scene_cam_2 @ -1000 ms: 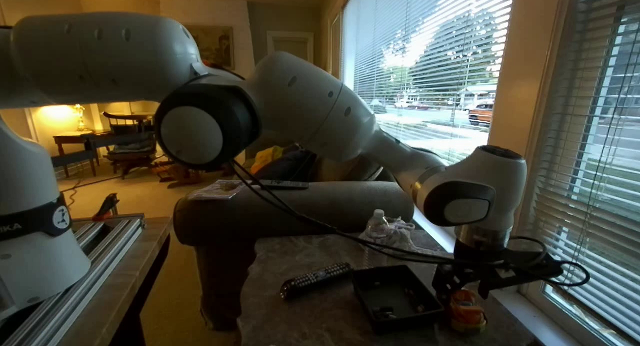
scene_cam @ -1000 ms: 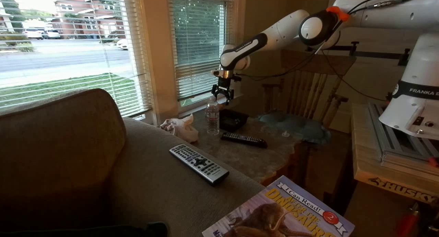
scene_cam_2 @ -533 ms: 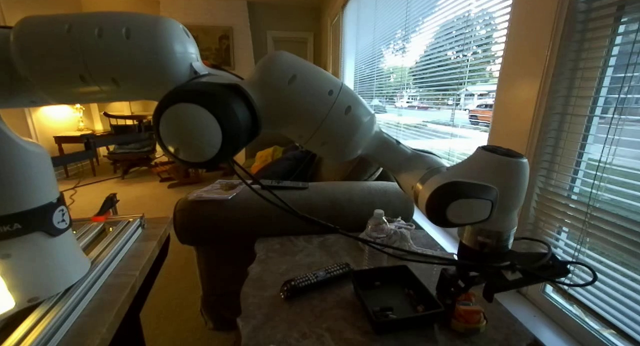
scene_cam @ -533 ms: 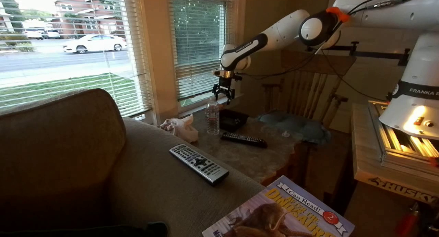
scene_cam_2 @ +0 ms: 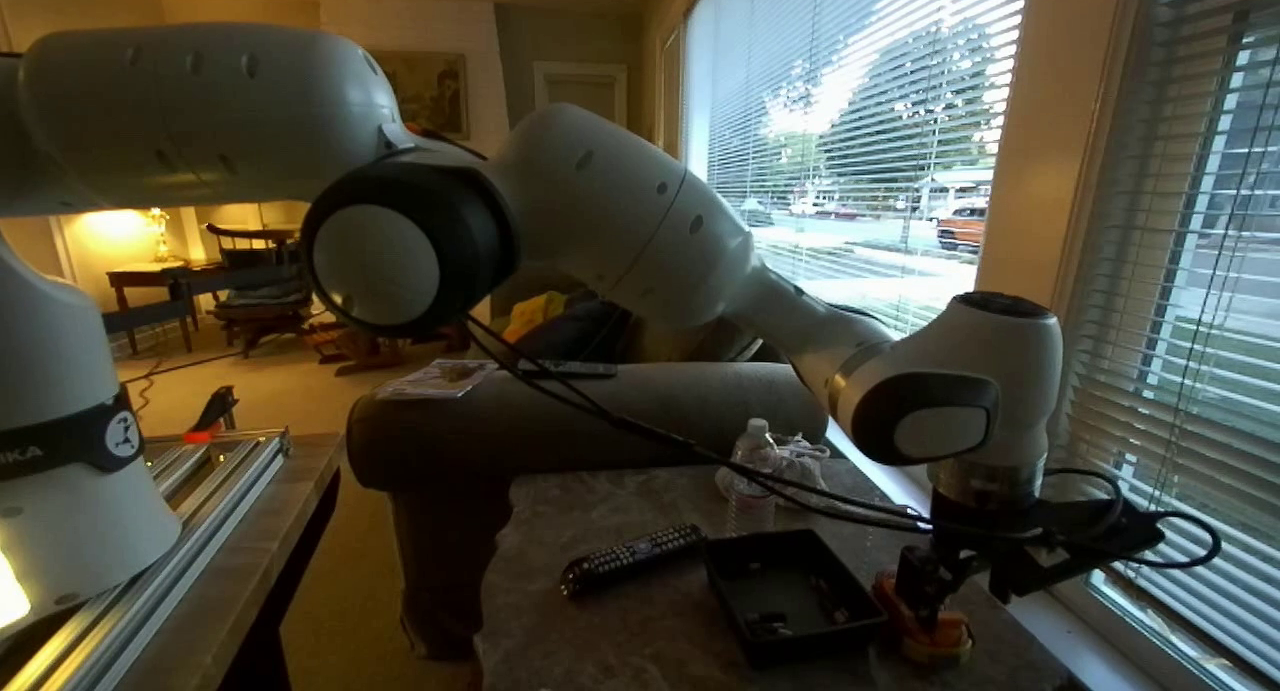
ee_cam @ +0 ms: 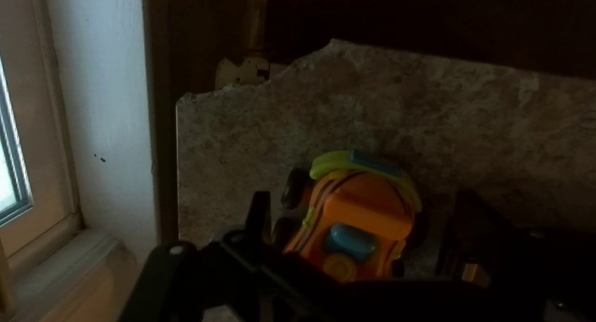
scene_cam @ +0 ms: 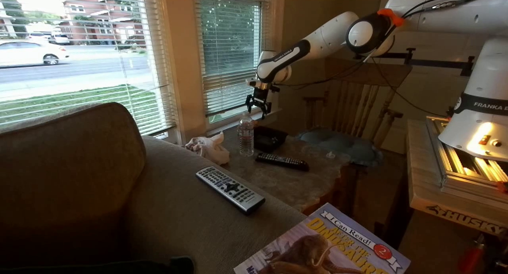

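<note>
An orange toy car (ee_cam: 368, 215) with a lime-green bumper, dark wheels and a blue part on top rests on the stone-patterned table. My gripper (ee_cam: 361, 208) is over it, open, with one dark finger on each side of the car in the wrist view. Gaps show beside the car, so no grip on it is visible. The car's near end is hidden behind the gripper. In an exterior view the toy car (scene_cam_2: 952, 635) is partly covered by the fingers. Elsewhere the gripper (scene_cam: 256, 114) appears above the table behind the bottle, fingers pointing down.
Beside the toy stands a black tray (scene_cam_2: 790, 583) with small items. A water bottle (scene_cam: 246, 139), a crumpled bag (scene_cam: 212, 149) and a black remote (scene_cam: 281, 161) share the table (ee_cam: 396, 103). Silver remote (scene_cam: 230, 188) and book (scene_cam: 329, 246) lie on the sofa arm. Window trim (ee_cam: 107, 126) rises close by.
My gripper has shifted to the right in one exterior view and turned somewhat, staying open. The toy car, tray and bottle stay where they were. A light has come on at the robot base.
</note>
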`<state>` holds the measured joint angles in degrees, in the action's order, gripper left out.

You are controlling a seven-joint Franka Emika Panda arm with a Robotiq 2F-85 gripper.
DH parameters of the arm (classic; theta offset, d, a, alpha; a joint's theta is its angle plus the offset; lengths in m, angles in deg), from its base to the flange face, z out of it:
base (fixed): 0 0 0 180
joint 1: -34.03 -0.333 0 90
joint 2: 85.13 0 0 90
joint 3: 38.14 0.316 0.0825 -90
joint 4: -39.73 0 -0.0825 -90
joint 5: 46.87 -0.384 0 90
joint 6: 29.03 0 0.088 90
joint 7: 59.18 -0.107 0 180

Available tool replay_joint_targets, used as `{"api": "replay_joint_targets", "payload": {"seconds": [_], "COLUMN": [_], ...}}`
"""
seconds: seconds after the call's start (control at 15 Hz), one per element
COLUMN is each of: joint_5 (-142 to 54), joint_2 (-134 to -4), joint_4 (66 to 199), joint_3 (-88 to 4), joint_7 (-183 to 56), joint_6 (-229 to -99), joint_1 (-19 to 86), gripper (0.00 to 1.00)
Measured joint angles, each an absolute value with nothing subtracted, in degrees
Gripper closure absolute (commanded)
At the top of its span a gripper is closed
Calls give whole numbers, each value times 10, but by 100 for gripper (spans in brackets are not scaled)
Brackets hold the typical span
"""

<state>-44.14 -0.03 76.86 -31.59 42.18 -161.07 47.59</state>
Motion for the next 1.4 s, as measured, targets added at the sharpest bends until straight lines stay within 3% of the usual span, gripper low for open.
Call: {"api": "replay_joint_targets", "payload": {"seconds": [1.07, 1.4], "joint_5": [-479, -512], "joint_2": [2, 3], "joint_4": [810, 827], "joint_3": [-309, -264], "joint_7": [422, 452], "joint_6": [-1661, -1685], "joint_1": [485, 504], "gripper": [0, 0]}}
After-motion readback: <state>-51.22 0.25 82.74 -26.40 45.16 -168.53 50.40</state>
